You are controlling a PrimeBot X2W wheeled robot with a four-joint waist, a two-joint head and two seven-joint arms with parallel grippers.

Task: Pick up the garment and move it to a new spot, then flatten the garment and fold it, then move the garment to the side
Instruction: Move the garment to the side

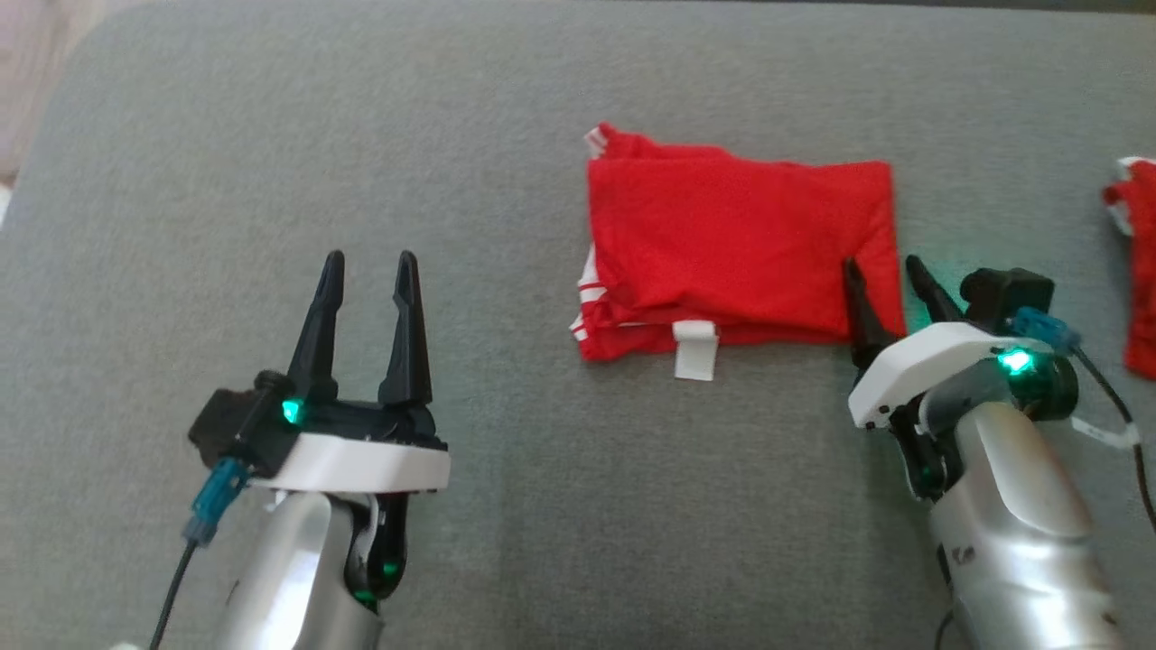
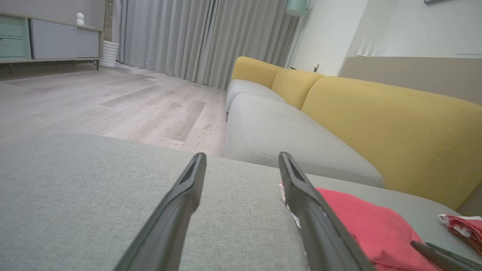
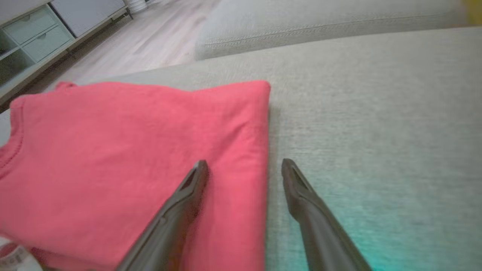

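Two steps apparently finished: find the red shirt (image 1: 736, 244) folded into a flat rectangle midway across the grey sofa cushion (image 1: 271, 135), white tag (image 1: 695, 350) poking out at the near edge. Left to do, seemingly: shifting it aside. Right gripper (image 1: 880, 266) spread wide, straddling the shirt's near right corner, gripping nothing. Left gripper (image 1: 370, 260) equally wide, empty, well apart to the left. Another red cloth (image 1: 1140, 262) at far right.
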